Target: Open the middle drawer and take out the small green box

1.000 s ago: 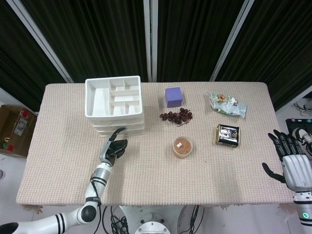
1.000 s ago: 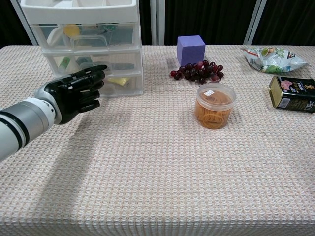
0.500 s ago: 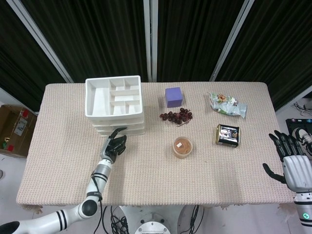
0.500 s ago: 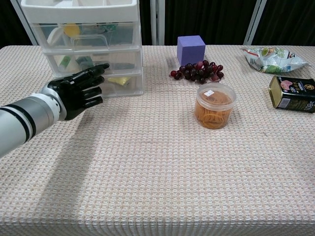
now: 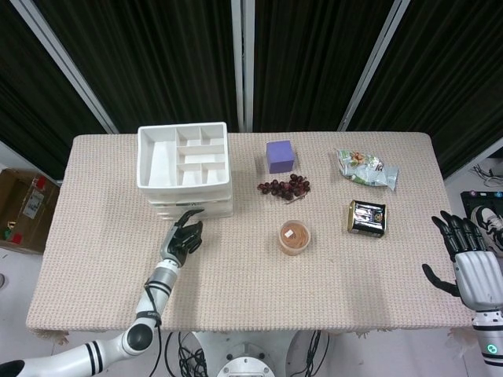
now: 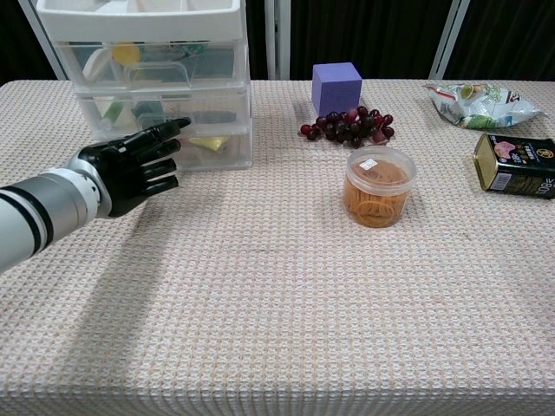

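A beige woven tablecloth (image 5: 236, 275) covers the table before black curtains (image 5: 173, 55). The left hand (image 6: 134, 165), fingers spread and holding nothing, hovers just before the drawers (image 6: 160, 95); the right hand (image 5: 471, 263) is spread off the table's edge. The green box is possibly the greenish shape in the middle drawer (image 6: 165, 108).

drawers (image 5: 184, 168): table's (image 5: 236, 306) back left
cube (image 5: 279, 155): right of drawers
grapes (image 5: 284, 187): before cube
tub (image 5: 295, 237): before grapes

No readable text anywhere: tin (image 6: 519, 165) and snack bag (image 6: 475, 101), far to the right of left hand (image 6: 134, 163), show print too blurred.
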Robot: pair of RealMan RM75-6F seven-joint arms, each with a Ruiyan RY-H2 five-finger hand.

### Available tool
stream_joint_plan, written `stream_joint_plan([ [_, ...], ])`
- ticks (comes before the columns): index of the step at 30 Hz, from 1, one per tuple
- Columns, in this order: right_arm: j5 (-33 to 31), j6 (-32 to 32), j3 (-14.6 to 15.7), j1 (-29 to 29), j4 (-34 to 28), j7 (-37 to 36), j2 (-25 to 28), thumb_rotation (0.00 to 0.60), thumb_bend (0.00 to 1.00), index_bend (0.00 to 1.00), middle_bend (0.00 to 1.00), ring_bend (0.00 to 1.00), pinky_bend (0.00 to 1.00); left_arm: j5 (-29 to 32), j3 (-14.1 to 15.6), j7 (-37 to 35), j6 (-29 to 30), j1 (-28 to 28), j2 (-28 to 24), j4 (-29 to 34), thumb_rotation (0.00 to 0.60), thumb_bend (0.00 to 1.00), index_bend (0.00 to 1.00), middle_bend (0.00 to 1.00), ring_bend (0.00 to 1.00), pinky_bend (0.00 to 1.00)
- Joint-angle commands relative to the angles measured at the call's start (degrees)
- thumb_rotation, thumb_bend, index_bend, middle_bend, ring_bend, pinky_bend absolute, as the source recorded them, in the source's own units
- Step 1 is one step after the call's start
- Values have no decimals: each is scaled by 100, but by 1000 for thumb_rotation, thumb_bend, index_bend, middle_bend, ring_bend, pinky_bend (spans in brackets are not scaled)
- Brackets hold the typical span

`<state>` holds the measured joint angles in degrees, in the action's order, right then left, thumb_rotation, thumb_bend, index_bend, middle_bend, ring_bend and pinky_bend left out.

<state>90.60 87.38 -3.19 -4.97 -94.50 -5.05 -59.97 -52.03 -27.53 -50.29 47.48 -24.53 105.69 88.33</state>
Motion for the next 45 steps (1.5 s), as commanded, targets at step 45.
stream_joint_plan([
  [45, 32, 177, 41, 125, 448, -505, -106, 600, 207, 0, 20, 0, 0, -1707, 1152, 5699, 1879, -79, -1242, 464, 600, 378, 213, 824, 960, 1000],
])
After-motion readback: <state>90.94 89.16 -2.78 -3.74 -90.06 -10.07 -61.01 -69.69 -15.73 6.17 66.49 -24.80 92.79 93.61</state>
